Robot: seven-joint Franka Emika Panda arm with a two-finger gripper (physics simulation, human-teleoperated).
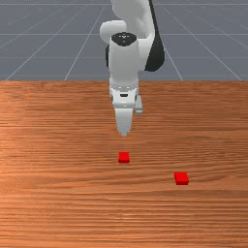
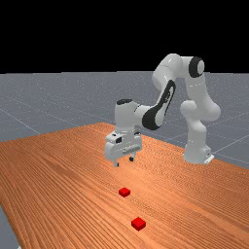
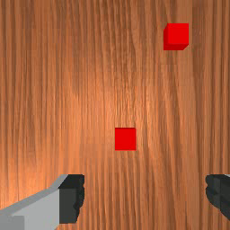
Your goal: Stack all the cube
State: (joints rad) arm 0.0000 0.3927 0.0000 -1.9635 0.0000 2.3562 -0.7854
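Note:
Above the table in the far view, my gripper (image 2: 124, 162) hangs with its two fingers spread apart and nothing between them. In the wrist view, the gripper (image 3: 145, 196) likewise has a wide gap between its fingertips. The nearer red cube (image 1: 124, 157) lies on the wood just in front of the hand; the wrist view has this near cube (image 3: 125, 139) a short way ahead of the gap. A second red cube (image 1: 181, 178) sits apart from it, toward the front view's right and closer to that camera. This farther cube (image 2: 138, 223) also rests flat on the table.
Orange-brown wood of the table (image 1: 58, 160) surrounds both cubes. The table's back edge runs below the arm in the front view, and the arm's base stands at the far view's right.

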